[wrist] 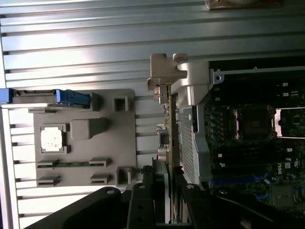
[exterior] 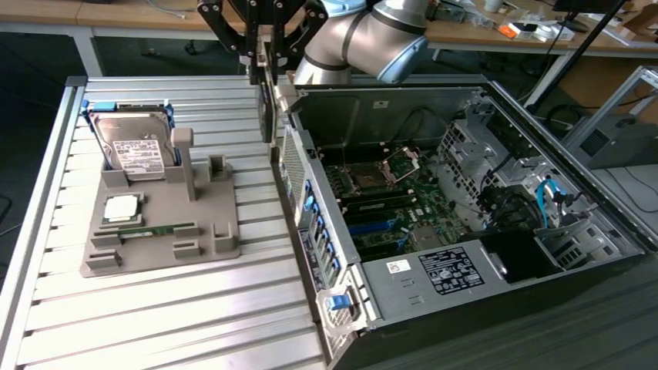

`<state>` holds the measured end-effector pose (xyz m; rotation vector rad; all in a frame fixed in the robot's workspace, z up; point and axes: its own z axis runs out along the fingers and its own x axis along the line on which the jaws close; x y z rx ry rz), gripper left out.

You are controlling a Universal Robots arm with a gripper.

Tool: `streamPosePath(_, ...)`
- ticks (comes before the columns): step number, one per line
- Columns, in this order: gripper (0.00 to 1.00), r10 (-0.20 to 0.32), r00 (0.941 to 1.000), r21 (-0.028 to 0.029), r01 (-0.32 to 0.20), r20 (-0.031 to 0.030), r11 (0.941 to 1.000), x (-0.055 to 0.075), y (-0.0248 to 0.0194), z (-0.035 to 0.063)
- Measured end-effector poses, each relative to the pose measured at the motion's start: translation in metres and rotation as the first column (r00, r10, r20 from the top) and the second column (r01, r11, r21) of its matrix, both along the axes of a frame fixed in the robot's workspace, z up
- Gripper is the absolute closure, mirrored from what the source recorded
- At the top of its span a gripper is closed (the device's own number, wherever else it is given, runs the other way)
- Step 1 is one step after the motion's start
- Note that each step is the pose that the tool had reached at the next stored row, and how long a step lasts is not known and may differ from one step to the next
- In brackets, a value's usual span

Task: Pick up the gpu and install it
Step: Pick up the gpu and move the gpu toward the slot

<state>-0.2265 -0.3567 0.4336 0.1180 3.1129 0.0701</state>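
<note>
Gripper [wrist: 165,176], black fingers clamped on the gpu [wrist: 168,109]; we see this thin tan card, silvery bracket, edge-on at the exterior view's upper centre, beside the computer case [exterior: 293,166]; hard drive [exterior: 139,150] label unreadable.
</note>
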Motion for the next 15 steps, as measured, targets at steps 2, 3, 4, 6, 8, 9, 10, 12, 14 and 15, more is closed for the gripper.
streamPosePath(2,0.73,0.0,1.0,-0.0003,0.0,0.0,1.0,0.0009,0.0,0.0)
streamPosePath(3,0.73,0.0,1.0,-0.0004,0.0,0.0,1.0,0.0013,0.0,0.0)
streamPosePath(4,0.73,0.0,1.0,-0.0006,0.0,-0.0001,1.0,0.0019,0.0,0.0)
streamPosePath(6,0.73,0.0,1.0,-0.0008,0.0,0.0,1.0,0.0029,0.0,0.0)
streamPosePath(8,0.73,0.0,1.0,-0.001,0.0,0.0,1.0,0.0038,0.0,0.0)
streamPosePath(9,0.73,0.0,1.0,-0.0011,0.0,0.0,1.0,0.0042,0.0,0.0)
streamPosePath(10,0.73,0.0,1.0,-0.0012,0.0,0.0,1.0,0.0048,0.0,0.0)
streamPosePath(12,0.73,0.0,1.0,-0.0015,0.0,0.0,1.0,0.0057,0.0,0.0)
streamPosePath(14,0.73,0.0,1.0,-0.0018,0.0,0.0,1.0,0.0066,0.0,0.0)
streamPosePath(15,0.73,0.0,1.0,-0.0019,0.0,0.0,1.0,0.007,0.0,0.0)
